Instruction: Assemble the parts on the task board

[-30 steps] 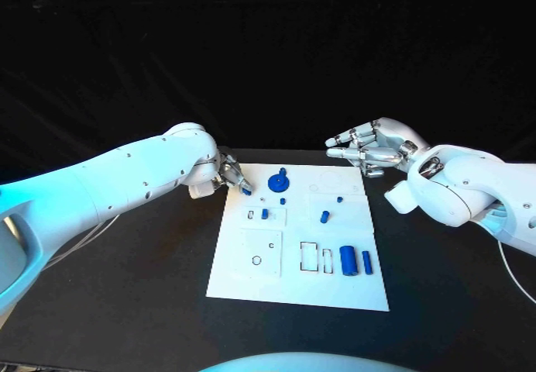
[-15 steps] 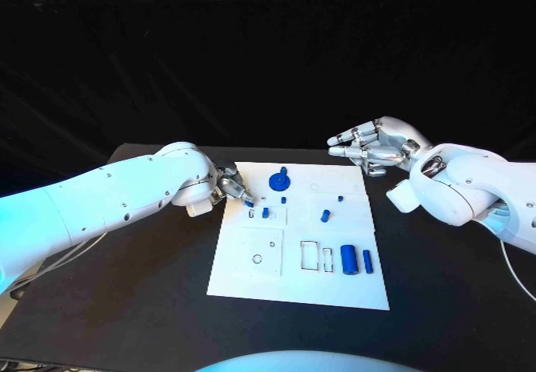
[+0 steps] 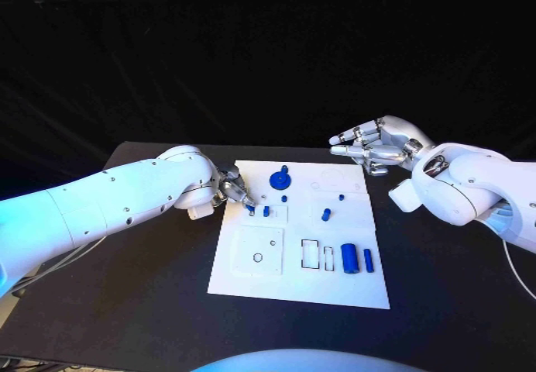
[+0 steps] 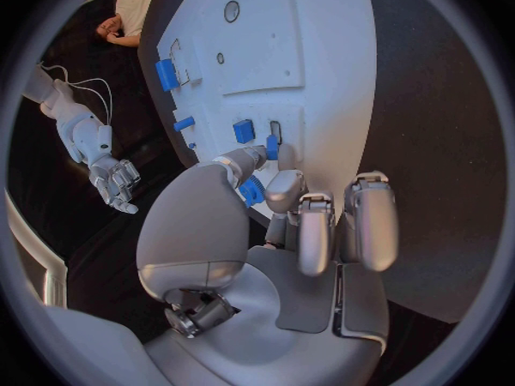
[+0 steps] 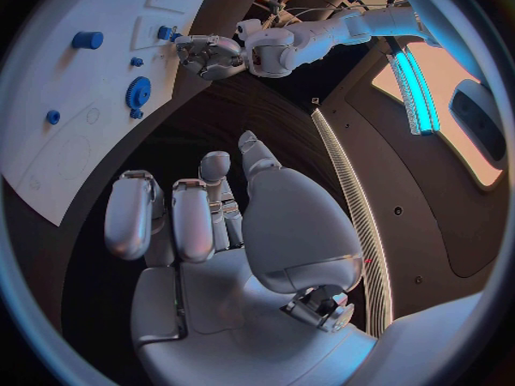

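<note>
The left hand (image 3: 232,190) sits at the white task board's (image 3: 335,291) upper left edge, pinching a small blue part (image 4: 273,147) over the board. The right hand (image 3: 378,145), in the upper right of the frame, holds nothing, its fingers curled loosely apart.

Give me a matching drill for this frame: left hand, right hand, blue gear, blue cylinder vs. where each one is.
Things:
1. left hand
2. right hand
3. blue gear
4. blue cylinder

Places:
A. lying on the near right part of the task board, beside a thinner blue bar
B. over the black table beyond the board's far right corner, holding nothing
C. on the far part of the board, near its middle
D. at the board's left edge, fingers pinching a small blue part

Pairs: 1-D, 2-B, 3-C, 4-A
</note>
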